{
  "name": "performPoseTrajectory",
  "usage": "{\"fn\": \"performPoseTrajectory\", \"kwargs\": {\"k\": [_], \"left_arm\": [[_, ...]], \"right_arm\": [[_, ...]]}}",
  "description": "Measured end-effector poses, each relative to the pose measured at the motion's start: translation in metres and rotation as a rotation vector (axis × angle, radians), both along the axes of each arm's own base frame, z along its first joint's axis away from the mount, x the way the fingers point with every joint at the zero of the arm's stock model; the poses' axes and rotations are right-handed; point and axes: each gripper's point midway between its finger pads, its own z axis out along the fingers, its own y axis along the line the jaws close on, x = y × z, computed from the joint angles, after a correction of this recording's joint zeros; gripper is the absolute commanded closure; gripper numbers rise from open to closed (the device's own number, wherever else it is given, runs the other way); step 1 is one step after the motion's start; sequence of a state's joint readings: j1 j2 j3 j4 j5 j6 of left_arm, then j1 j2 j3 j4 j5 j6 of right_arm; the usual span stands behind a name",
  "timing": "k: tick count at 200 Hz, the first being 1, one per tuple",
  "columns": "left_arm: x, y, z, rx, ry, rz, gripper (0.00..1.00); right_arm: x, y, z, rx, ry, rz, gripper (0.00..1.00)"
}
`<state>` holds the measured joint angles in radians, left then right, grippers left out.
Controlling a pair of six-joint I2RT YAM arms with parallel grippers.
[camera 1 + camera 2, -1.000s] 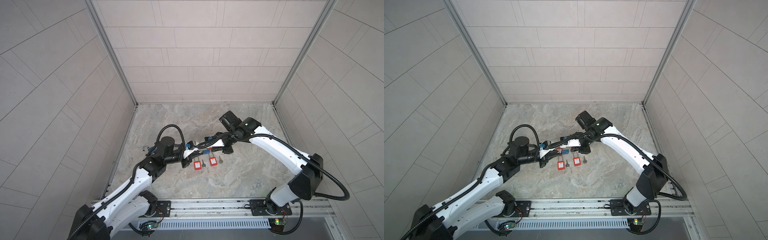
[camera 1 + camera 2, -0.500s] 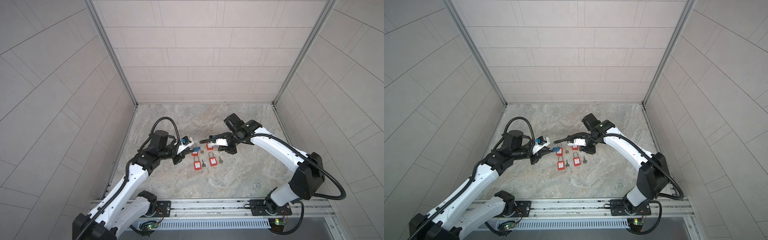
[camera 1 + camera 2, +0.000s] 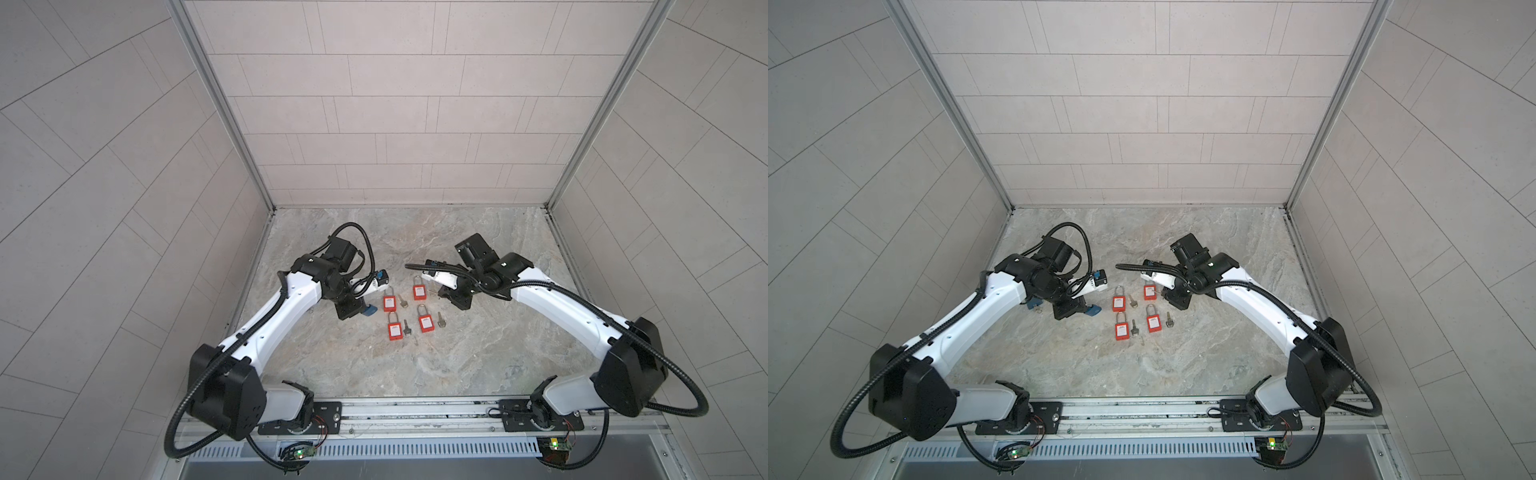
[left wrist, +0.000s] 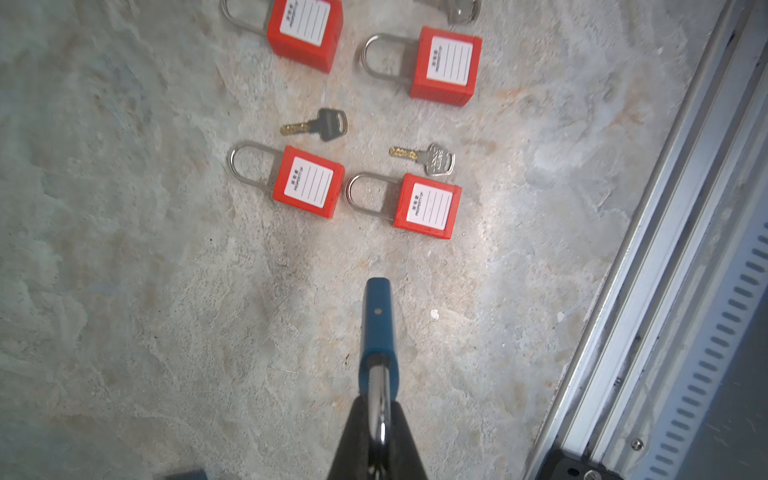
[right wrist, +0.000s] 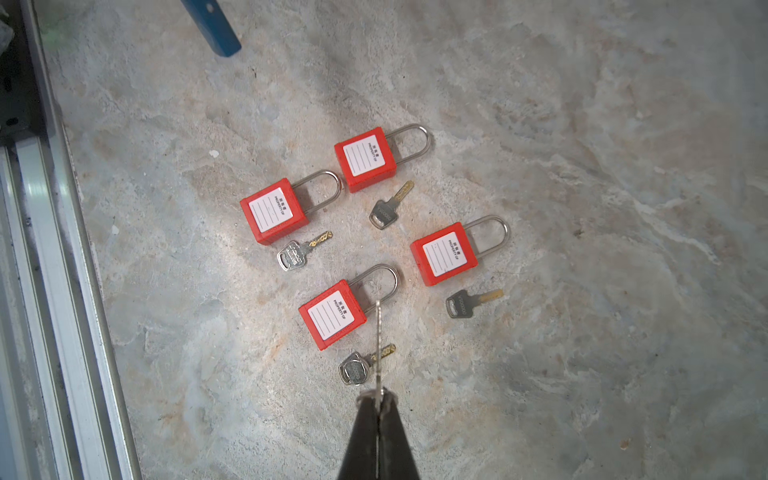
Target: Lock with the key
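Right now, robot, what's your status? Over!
Left gripper shut on blue padlock. Right gripper shut on key. Key out of lock. Red padlocks on table between grippers.

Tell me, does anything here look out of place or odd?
Nothing looks spilled or broken. The four red padlocks lie tidily, each with a loose key beside it. The one oddity is the blue padlock, pinched by its shackle in the left tool; the right tool pinches a fifth key.

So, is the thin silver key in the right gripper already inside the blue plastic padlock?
No, the right gripper holds the silver key well apart from the blue padlock.
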<state>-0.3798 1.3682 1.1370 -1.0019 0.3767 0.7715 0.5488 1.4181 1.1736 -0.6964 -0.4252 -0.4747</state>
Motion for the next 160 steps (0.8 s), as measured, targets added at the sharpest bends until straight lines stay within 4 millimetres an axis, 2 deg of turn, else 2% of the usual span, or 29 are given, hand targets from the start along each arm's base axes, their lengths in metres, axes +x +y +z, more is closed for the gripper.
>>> {"fn": "performPoseTrajectory", "kwargs": {"k": [47,123,160], "left_arm": [[0.02,0.001,-0.027,0.113,0.12,-0.04,1.0],[0.024,0.015,-0.064,0.266,0.251,-0.151,1.0],[0.036,0.015,-0.077,0.305,0.274,-0.195,1.0]], "right_arm": [[0.003,-0.003,0.017,0.065,-0.05,-0.093,1.0],[0.0,-0.005,0.016,0.061,-0.061,-0.131,1.0],[0.0,0.0,0.012,0.043,-0.052,-0.137,1.0]]}}
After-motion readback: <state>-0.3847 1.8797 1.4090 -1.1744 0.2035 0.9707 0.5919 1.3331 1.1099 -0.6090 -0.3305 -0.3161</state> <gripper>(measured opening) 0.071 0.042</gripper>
